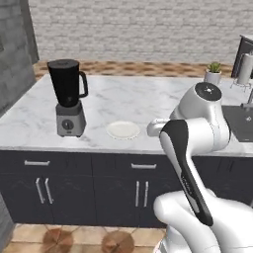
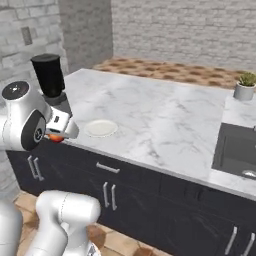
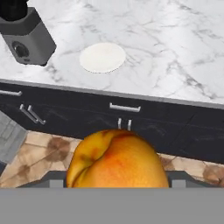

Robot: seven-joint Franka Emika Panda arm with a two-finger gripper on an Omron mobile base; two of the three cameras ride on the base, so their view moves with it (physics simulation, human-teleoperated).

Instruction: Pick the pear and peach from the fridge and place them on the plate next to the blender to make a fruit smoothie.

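A round orange-red peach (image 3: 117,159) sits between my fingers, large at the bottom of the hand view. My gripper (image 2: 56,135) is shut on it, hanging in front of the counter's edge, above the dark cabinet fronts. The small white plate (image 1: 123,130) lies flat and bare on the marble counter (image 1: 148,99), just beyond the gripper. Left of the plate stands the blender (image 1: 68,96), a black jar on a grey base. The pear and the fridge are out of view.
A potted plant (image 1: 213,73) stands at the back right of the counter. A dark sink (image 2: 237,150) is set into the counter at the right, with a paper towel holder (image 1: 244,69) behind it. Dark cabinet doors with handles (image 3: 124,107) run below.
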